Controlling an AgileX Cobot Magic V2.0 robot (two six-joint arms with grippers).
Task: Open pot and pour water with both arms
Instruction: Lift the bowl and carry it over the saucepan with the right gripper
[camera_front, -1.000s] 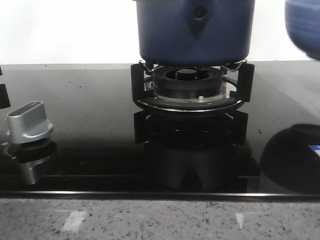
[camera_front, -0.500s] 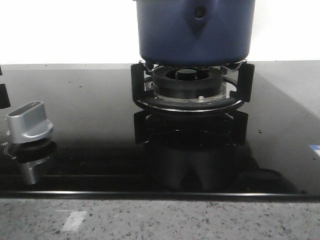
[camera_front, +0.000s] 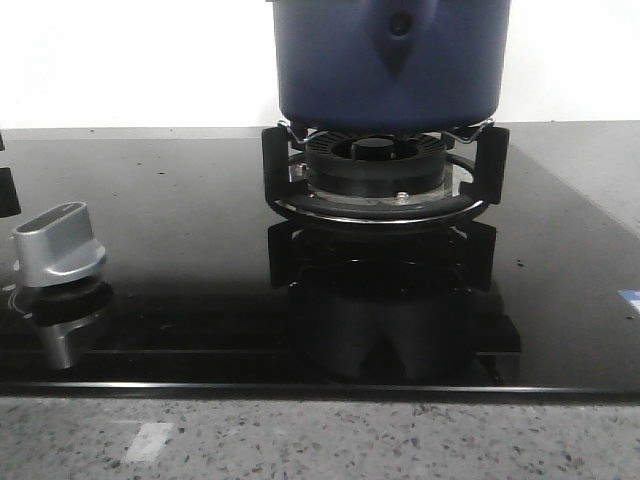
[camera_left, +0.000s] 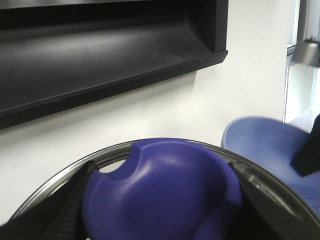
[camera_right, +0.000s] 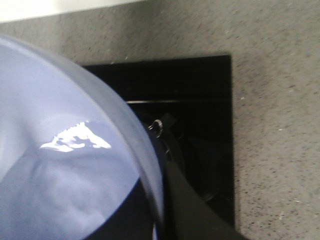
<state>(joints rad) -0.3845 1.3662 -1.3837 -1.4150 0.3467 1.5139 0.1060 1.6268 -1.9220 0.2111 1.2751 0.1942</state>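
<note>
The dark navy pot (camera_front: 390, 60) stands on the burner (camera_front: 378, 170); its top is cut off by the front view, and no gripper shows there. My left gripper (camera_left: 160, 220) is shut on the blue knob (camera_left: 160, 190) of a glass lid with a metal rim (camera_left: 50, 187), held up in front of the wall. Dark fingers (camera_left: 67, 212) press the knob from both sides. My right gripper (camera_right: 159, 210) is shut on the rim of a light-blue bowl (camera_right: 60, 165), high over the hob. That bowl (camera_left: 265, 145) also shows beside the lid.
A silver stove knob (camera_front: 58, 245) sits at the hob's front left. The black glass hob (camera_front: 180, 200) is bordered by speckled granite counter (camera_front: 320, 440). A black range hood (camera_left: 100, 55) hangs on the wall above.
The light-blue bowl has left the front view's upper right corner. Its dark reflection on the hob at the right shrank and then vanished. The pot has stayed put.
</note>
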